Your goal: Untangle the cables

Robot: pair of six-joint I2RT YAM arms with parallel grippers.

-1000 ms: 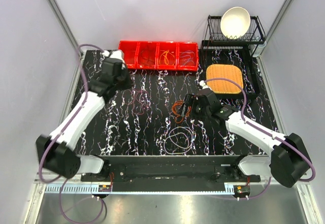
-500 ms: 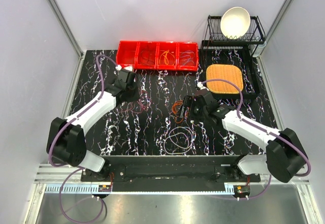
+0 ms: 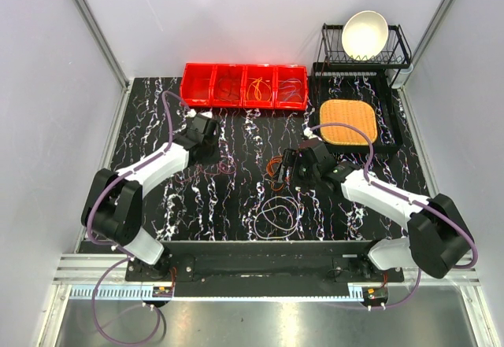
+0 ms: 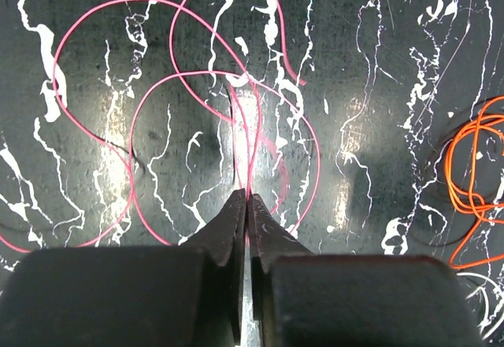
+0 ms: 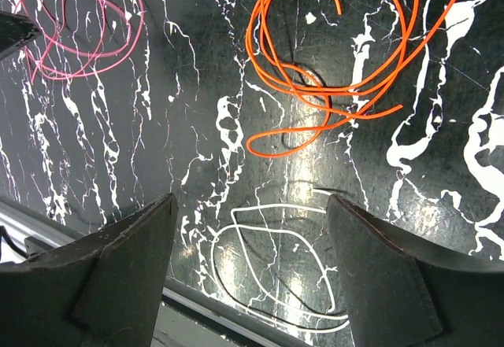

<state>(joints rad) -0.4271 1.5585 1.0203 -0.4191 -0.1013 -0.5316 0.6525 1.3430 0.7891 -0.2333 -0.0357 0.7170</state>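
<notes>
1. A red tray with four compartments sits at the far edge of the black marbled table.
2. The pink cable lies in loose loops on the table. It is on the near side of the tray, below its left half.
3. The left gripper has its fingers pressed together, with strands of the pink cable pinched at the tips.
4. The orange cable lies coiled on the near side of the tray's right end, well apart from the tray.
5. The white cable loops farther from the tray than the orange one.
6. The right gripper is spread wide and grips nothing. It hangs above the white and orange cables.
7. More thin cables lie inside the tray's compartments.
</notes>
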